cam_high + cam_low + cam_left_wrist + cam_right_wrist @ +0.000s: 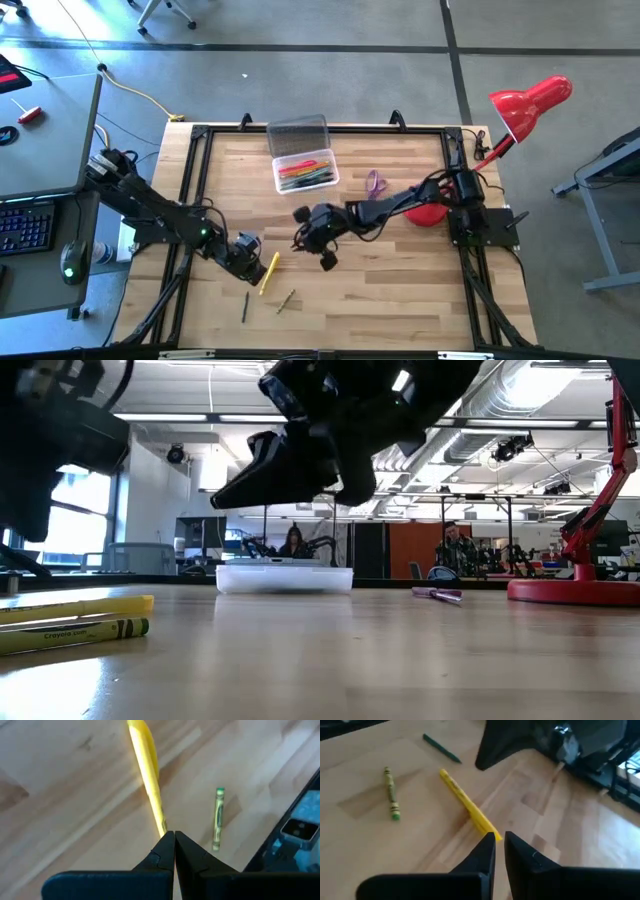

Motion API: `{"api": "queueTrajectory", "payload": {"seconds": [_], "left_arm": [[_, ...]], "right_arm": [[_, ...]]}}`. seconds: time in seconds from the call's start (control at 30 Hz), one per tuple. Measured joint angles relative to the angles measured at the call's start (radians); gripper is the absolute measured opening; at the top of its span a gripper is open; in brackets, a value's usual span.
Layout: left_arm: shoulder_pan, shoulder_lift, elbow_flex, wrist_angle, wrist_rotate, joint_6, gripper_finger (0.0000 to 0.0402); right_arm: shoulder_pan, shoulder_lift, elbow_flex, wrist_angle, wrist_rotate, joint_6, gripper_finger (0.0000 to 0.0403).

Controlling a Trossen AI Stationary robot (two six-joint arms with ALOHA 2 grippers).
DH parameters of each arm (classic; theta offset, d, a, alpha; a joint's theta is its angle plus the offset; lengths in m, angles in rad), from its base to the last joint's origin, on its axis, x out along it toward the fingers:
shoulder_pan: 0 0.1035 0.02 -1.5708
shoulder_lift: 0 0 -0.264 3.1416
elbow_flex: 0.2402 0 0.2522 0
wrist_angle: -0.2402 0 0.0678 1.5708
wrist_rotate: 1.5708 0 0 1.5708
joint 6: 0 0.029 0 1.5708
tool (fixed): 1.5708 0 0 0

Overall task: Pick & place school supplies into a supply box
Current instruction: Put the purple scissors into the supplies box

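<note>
Yellow marker lies on the wooden desk, lower left of centre.
Left claw is seen closed empty beside it; right claw is narrowed, holding nothing.

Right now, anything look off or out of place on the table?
Nothing spilled or damaged. The red desk lamp at the table's right edge isn't a school supply. A yellow marker, green crayon and dark pencil lie loose near the front, purple scissors behind; the supply box sits open, partly filled.

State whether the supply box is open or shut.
Open: the supply box shows coloured supplies inside from above, its lid swung back flat behind it.
</note>
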Motion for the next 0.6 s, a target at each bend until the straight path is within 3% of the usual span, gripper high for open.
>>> {"api": "queueTrajectory", "payload": {"seconds": [0.1, 0.23, 0.33, 0.4, 0.5, 0.6], "left_arm": [[-0.005, 0.0, 0.0, -0.022, -0.033, 0.004, 0.004], [-0.003, 0.0, 0.0, -0.082, -0.126, 0.011, 0.004], [-0.004, 0.0, 0.0, -0.113, -0.149, 0.011, 0.004], [-0.004, 0.0, 0.0, -0.124, -0.152, 0.011, 0.004], [-0.004, 0.0, 0.0, -0.139, -0.177, 0.013, 0.004], [-0.004, 0.0, 0.0, -0.14, -0.211, 0.039, 0.004]], "right_arm": [[0.022, 0.0, 0.0, -0.017, 0.119, 0.0, 0.002], [0.048, -0.005, 0.0, -0.081, 0.504, 0.042, 0.0025], [0.065, -0.042, 0.0, -0.286, 0.788, 0.101, 0.0028], [0.071, -0.079, 0.0, -0.484, 0.91, 0.148, 0.003], [0.067, -0.141, 0.0, -0.792, 0.945, 0.288, 0.0032], [0.043, -0.208, 0.0, -1.061, 0.846, 0.466, 0.0029]]}}
